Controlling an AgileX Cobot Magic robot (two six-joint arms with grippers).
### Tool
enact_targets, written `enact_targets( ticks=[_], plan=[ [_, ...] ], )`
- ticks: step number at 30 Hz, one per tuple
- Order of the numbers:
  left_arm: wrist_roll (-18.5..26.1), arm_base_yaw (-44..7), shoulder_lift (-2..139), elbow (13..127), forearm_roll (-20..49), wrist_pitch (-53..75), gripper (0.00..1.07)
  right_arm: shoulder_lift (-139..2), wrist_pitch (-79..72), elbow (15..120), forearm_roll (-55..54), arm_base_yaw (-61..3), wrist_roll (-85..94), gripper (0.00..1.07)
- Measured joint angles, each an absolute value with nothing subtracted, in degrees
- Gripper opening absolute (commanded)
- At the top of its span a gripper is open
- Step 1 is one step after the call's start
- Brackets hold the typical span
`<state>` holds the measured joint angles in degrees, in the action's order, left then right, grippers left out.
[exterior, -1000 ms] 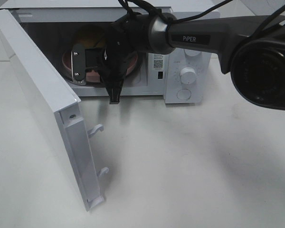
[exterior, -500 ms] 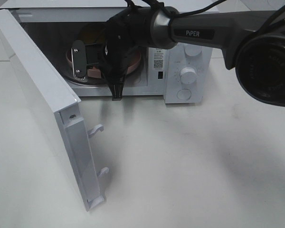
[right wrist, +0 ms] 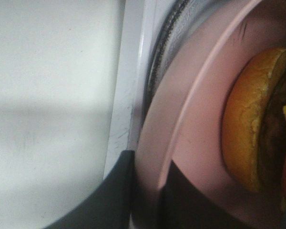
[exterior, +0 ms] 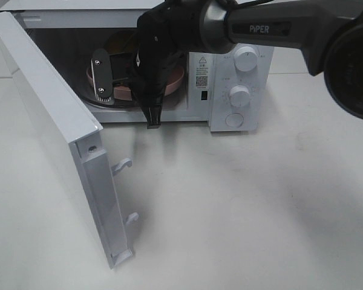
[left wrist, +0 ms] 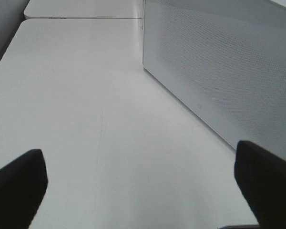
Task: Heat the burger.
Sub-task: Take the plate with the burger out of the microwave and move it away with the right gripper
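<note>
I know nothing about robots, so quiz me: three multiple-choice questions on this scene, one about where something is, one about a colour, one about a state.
1. Where is the round plate carrying the golden-bunned burger?
A. on the table
B. inside the white microwave oven
C. on top of the microwave

2. What colour is the plate?
A. pink
B. blue
C. green

3. How is the microwave's white door?
A. shut
B. taken off
C. swung wide open

Answers:
1 B, the high view shows the plate in the cavity, the right gripper clamped on its rim.
2 A, the rim is pale pink.
3 C, the door stands out to the left.
</note>
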<state>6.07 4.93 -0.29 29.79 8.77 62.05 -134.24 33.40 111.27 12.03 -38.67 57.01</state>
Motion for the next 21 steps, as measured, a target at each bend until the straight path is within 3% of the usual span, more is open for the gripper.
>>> enact_targets(
  ticks=[21],
  plan=[
    [6.1,4.9,-0.3,29.8,8.8,62.1,1.00,-120.1,12.4,83.9,11.6,-38.6,67.9,0.00]
  ],
)
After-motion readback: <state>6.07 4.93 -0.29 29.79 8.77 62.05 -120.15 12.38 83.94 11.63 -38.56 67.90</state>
